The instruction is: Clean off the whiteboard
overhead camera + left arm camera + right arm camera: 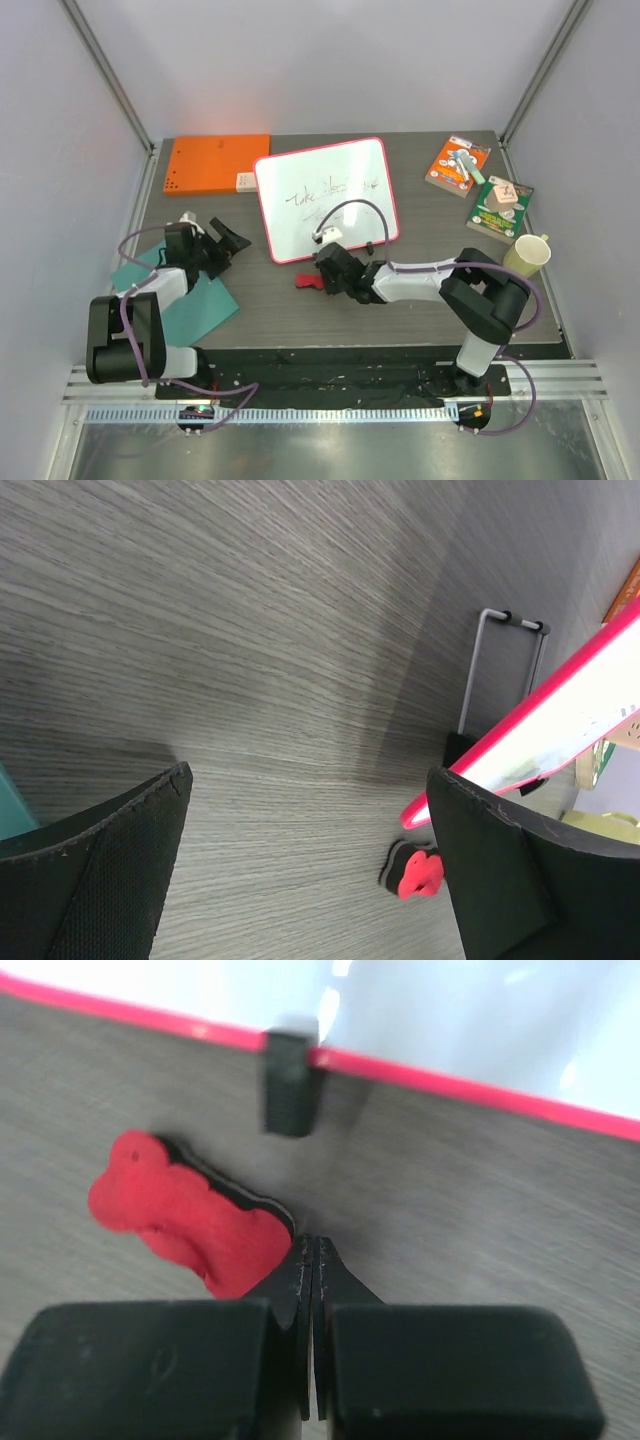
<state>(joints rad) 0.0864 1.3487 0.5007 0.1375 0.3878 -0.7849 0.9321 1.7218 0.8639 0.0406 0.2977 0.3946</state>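
- The whiteboard (325, 198) sits mid-frame in the top view, dark handwriting across its upper half. Its lower edge runs from lower left to upper right.
- The red eraser (308, 282) lies on the worktop (300, 322), just below the board's lower left corner and apart from the rim.
- The right tool (322, 275) is just beside the eraser, on its right. The left tool (232, 248) hangs farther off at the left, above the teal sheet (185, 295). The right arm looks the nearer one for the pick-up.
- In the right wrist view the right tool (310, 1250) has its fingers pressed flat together with nothing between them.
- The eraser (180, 1215) sits to the upper left of the tips, its long axis running from upper left to lower right. By my reading, the fingers must spread and shift left to straddle it.
- That view also shows a black foot (292, 1080) on the board's pink rim (450, 1082), which looks small from above.
- The left wrist view shows the left tool (308, 775) spread wide and empty.
- It alone shows the board (560, 710) seemingly propped at a tilt on a wire stand (490, 670), with the eraser (415, 872) low beneath its corner.
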